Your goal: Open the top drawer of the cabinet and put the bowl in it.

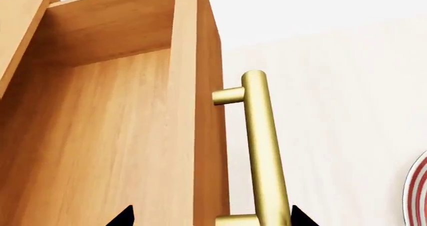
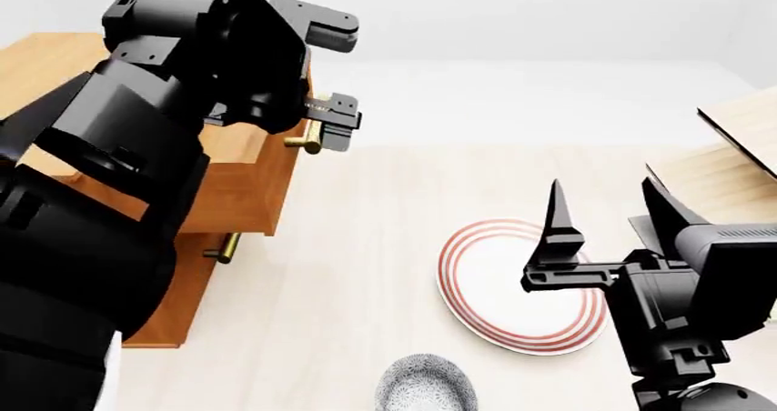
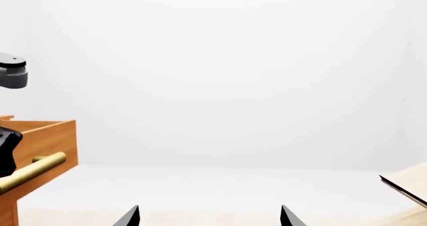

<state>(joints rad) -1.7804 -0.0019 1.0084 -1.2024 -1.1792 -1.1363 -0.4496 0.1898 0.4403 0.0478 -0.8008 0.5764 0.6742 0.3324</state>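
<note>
One cabinet (image 2: 231,202) stood at the left, its top drawer (image 1: 120,136) pulled out, orange-brown wood with one brass bar handle (image 1: 263,151); a second handle (image 2: 222,247) showed lower down. One speckled white bowl (image 2: 425,385) sat on the table (image 2: 364,275) just beside one red-ringed plate (image 2: 486,275). The left gripper (image 2: 326,125) straddled the handle, fingers spread. The right gripper (image 2: 605,213) hovered above the plate, jaws apart and holding nothing.

Left gripper (image 2: 330,120) and right gripper (image 2: 607,213), fingers apart.
</note>
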